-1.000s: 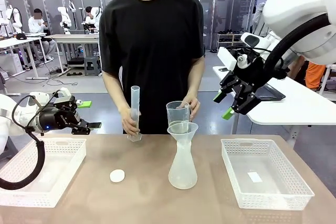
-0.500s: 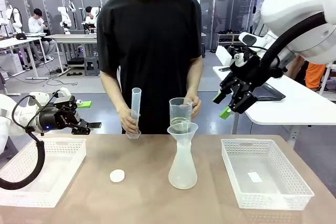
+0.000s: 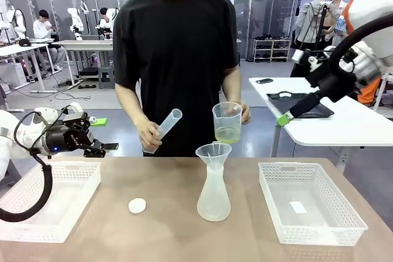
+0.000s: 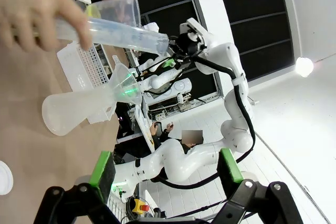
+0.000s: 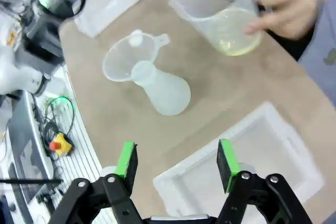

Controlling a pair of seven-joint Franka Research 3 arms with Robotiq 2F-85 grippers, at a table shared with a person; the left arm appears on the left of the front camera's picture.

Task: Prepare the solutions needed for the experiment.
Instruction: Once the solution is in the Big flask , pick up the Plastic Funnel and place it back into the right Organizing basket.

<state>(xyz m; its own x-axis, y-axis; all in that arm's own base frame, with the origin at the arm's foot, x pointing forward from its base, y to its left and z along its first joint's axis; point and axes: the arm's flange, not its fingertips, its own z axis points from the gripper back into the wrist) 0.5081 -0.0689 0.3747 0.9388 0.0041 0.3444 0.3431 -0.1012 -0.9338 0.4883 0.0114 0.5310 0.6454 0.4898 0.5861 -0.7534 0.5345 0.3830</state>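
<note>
The solutions (image 3: 226,134) sit in a cup (image 3: 227,115) held by the person, probably for pouring. The left gripper (image 4: 168,169) and right gripper (image 5: 177,163) hang wide open, empty.

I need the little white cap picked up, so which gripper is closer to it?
Left. The left gripper hovers near the left basket's far edge, close to the cap. The right gripper hangs high off the table's far right.

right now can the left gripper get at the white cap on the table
Probably yes: the left gripper is open, the white cap lies alone on bare table nearby, and the person's hands are raised above it.
</note>
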